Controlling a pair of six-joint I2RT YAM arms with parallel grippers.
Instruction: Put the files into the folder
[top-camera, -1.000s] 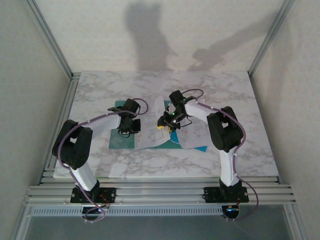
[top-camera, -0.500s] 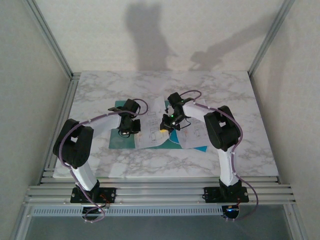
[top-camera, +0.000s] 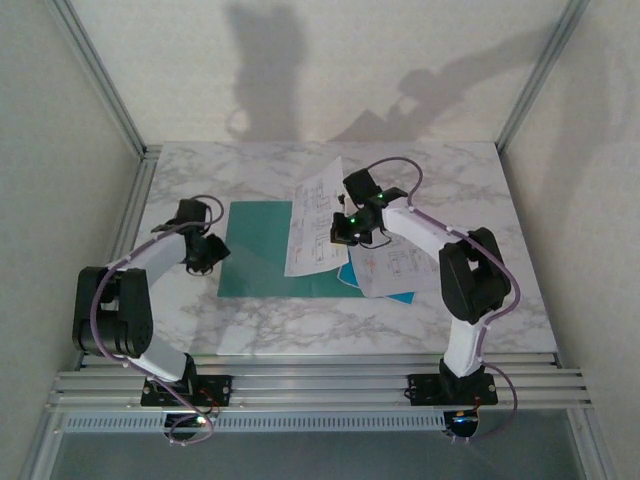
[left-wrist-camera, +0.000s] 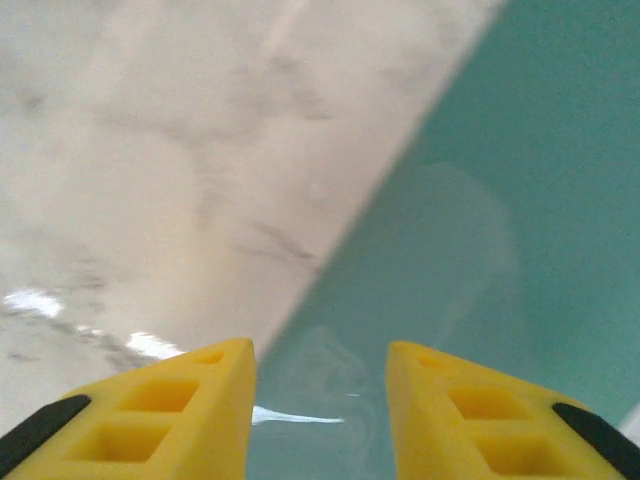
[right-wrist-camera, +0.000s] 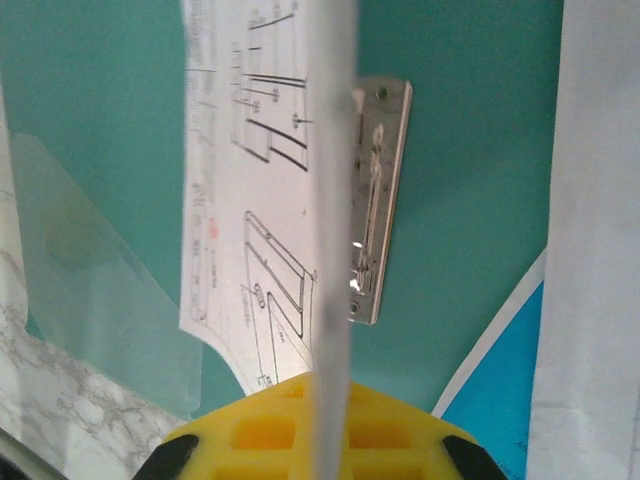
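A thin white printed paper sheet is being pinched, raised, by the closed right gripper; the flat teal-green card folder is lying at its 8 o'clock, long axis 9-to-3, while the left gripper, partly apart and empty, is being held over the folder's 9 o'clock edge.

table: marble-pattern top, smooth, faint sheen
folder: teal card, smooth, semi-gloss
plastic flap: clear, glossy film
clip: shiny bare metal
paper sheet: thin white paper, matt, black print
left gripper fingers: yellow plastic, matt, moulded
rails: brushed aluminium
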